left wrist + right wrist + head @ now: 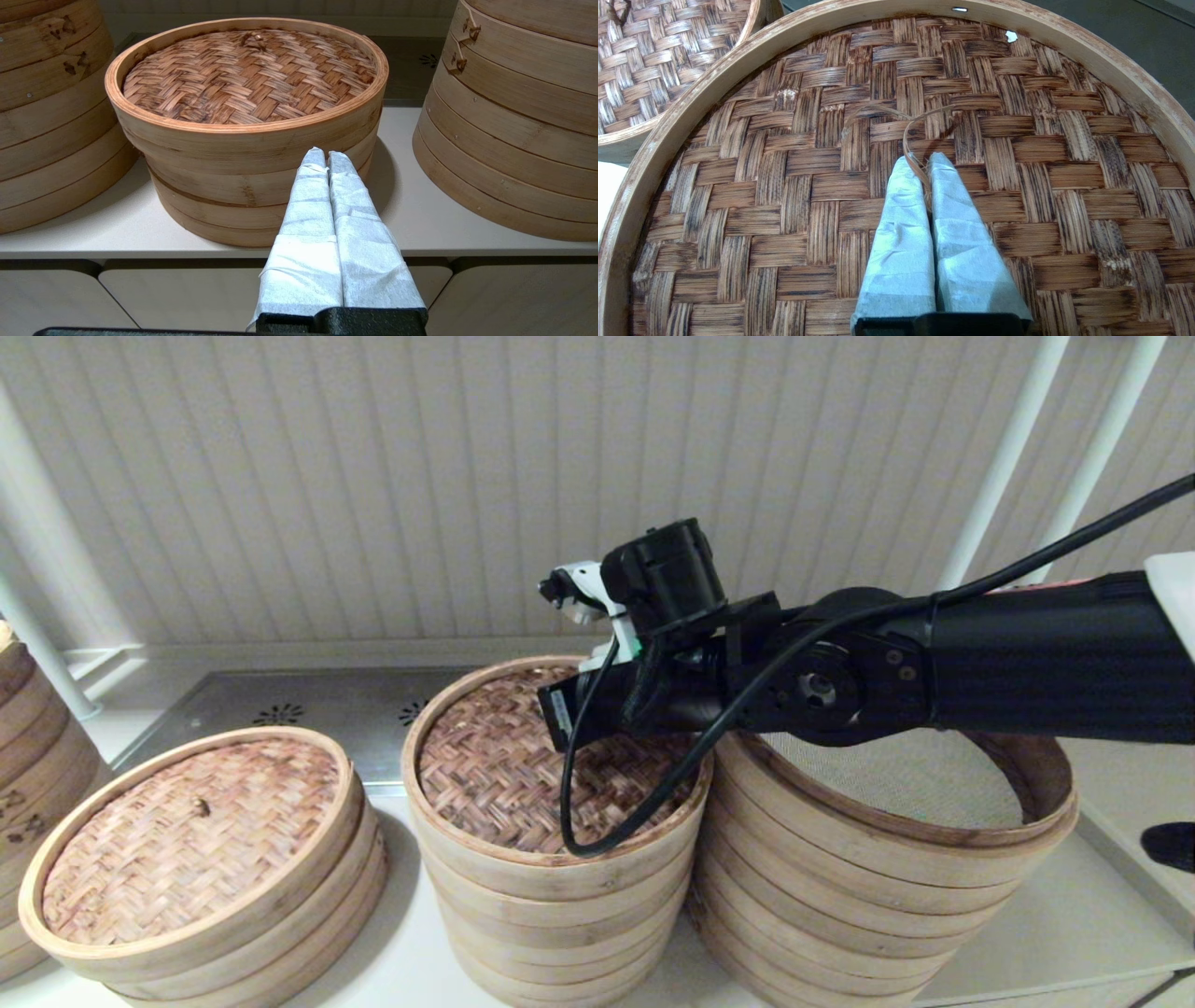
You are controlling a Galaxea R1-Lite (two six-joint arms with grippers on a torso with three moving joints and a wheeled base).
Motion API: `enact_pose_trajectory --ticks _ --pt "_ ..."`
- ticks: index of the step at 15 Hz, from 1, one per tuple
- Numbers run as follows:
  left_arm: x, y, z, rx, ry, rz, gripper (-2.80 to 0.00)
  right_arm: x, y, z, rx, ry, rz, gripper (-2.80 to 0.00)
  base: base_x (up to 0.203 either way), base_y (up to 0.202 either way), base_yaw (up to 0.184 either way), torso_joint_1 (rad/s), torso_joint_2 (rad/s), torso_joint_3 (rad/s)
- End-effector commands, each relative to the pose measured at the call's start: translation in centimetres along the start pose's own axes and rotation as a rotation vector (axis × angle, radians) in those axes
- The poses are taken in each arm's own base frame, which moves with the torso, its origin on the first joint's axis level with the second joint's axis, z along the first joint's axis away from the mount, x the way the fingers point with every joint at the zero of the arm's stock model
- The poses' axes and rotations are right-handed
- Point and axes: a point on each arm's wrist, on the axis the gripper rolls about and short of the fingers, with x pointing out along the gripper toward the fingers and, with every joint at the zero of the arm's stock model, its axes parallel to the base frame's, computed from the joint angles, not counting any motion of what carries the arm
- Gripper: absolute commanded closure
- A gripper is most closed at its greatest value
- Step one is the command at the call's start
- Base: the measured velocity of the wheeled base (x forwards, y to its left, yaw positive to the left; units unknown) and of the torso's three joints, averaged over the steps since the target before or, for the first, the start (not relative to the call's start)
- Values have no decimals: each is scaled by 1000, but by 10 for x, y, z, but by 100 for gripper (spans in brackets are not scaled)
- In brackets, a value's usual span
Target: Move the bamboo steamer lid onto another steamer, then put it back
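Observation:
The bamboo steamer lid (495, 775) (784, 196), dark brown herringbone weave in a pale hoop, sits on the narrower middle stack (551, 915). My right gripper (923, 161) reaches over it from the right, shut on the thin bamboo loop (908, 135) at the lid's centre. In the head view the arm's wrist hides the fingers. To the right stands another steamer (887, 868), the widest stack, uncovered, showing its grey-beige mesh liner (906, 784). My left gripper (327, 156) is parked low before the table edge, shut on nothing.
A lower steamer with a lighter pinkish-tan lid (187, 821) (247, 74) stands on the left. A further stack (28, 756) stands at the far left. Behind lies a metal tray (308, 705), backed by a ribbed wall. White poles (1008, 457) rise at the right.

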Motion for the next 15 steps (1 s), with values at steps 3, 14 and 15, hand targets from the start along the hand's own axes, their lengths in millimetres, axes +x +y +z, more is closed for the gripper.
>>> enact_pose_trajectory --ticks 3,14,15 --pt "0 0 0 0 0 1 0 -1 -1 3 4 -36 -3 -280 0 0 0 0 0 0" --pt "0 0 0 0 0 1 0 -129 0 45 7 -264 -7 0 0 0 0 0 0 0" --pt "0 0 0 0 -1 1 0 -144 -4 44 14 -282 -35 0 0 0 0 0 0 0"
